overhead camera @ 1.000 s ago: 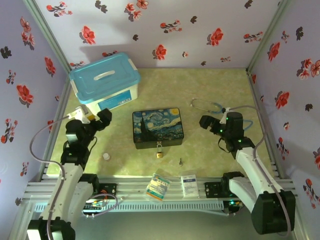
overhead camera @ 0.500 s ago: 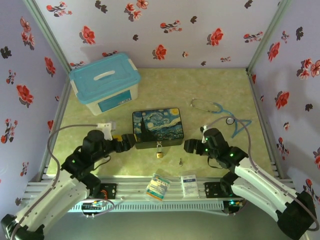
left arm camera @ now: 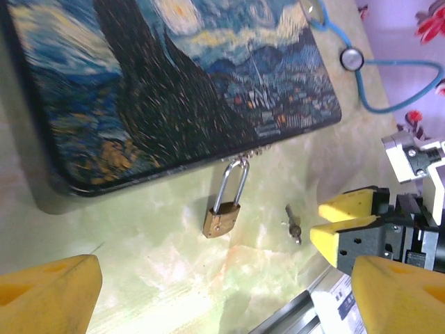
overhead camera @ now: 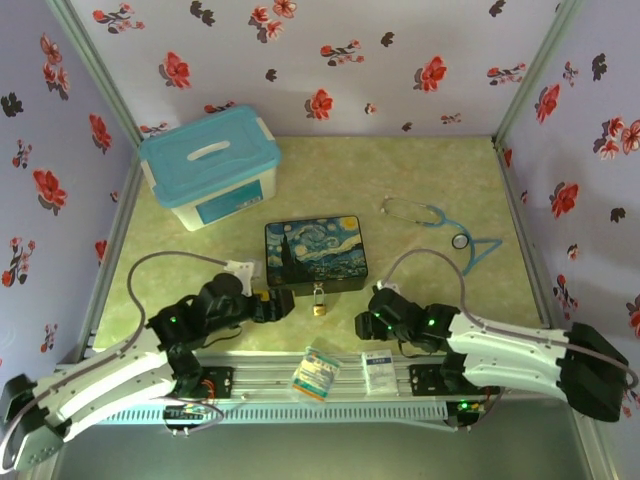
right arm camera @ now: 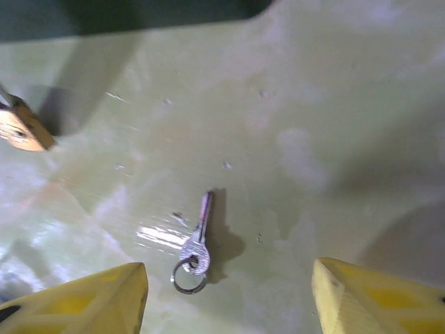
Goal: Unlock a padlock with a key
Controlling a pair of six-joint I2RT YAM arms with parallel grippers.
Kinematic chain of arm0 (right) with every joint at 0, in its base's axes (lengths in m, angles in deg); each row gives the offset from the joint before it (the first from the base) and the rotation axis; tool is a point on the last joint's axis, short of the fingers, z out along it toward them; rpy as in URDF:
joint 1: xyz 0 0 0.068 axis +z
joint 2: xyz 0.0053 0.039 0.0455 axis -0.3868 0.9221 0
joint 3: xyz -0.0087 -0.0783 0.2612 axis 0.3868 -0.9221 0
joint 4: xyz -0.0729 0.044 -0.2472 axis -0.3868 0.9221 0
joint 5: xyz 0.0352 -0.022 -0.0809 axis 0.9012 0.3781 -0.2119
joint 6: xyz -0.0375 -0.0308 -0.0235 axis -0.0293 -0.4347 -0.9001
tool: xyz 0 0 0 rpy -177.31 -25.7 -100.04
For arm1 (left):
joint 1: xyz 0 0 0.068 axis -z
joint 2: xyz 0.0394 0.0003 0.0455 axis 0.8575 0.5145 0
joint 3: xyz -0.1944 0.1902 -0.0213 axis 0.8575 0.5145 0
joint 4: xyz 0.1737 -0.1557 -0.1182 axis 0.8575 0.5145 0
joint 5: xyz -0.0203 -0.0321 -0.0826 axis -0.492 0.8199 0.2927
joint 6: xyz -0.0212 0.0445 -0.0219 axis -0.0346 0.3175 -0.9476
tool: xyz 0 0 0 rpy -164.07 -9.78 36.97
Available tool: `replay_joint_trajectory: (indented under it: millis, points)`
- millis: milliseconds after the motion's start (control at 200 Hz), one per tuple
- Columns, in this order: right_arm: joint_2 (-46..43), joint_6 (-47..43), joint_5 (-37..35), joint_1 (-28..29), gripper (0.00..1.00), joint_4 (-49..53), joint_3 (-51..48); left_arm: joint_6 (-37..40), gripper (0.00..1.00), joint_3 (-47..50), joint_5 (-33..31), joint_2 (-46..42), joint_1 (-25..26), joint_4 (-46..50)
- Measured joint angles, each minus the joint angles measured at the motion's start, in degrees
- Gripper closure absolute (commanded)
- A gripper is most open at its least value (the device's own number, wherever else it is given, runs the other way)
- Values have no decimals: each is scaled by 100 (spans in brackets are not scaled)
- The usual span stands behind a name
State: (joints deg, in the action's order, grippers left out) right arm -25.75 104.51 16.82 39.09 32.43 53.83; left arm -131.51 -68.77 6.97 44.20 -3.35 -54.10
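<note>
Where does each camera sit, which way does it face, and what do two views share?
Top external: above and behind the arms, looking down on the pale green table; both arms show, left gripper and right gripper near the starry-night painted box.
Left wrist: on the left arm, facing the small brass padlock and right gripper; its yellow fingers at the bottom corners.
Right wrist: looks down at the slim grey metal key; own open gripper at the bottom.
Shared: both wrist views hold padlock and key.

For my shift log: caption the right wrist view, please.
Open right gripper hovers over the key lying flat on the table, padlock at the left edge.
</note>
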Motion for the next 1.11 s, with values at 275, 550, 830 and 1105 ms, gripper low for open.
replay_joint_trajectory:
  millis: [275,550,830,1105]
  points:
    - [815,136,-564,699,52,-149,428,-216,8,11,-426,1357,597,-1200]
    - [1576,343,-994,1150,57,46,914,-240,8,11,-632,1550,664,-1661]
    - [2258,621,-1453,1458,62,643,1333,-293,8,13,-684,1547,669,-1779]
    - [2251,793,-1755,1578,65,813,1377,-365,8,92,-686,1550,675,-1926]
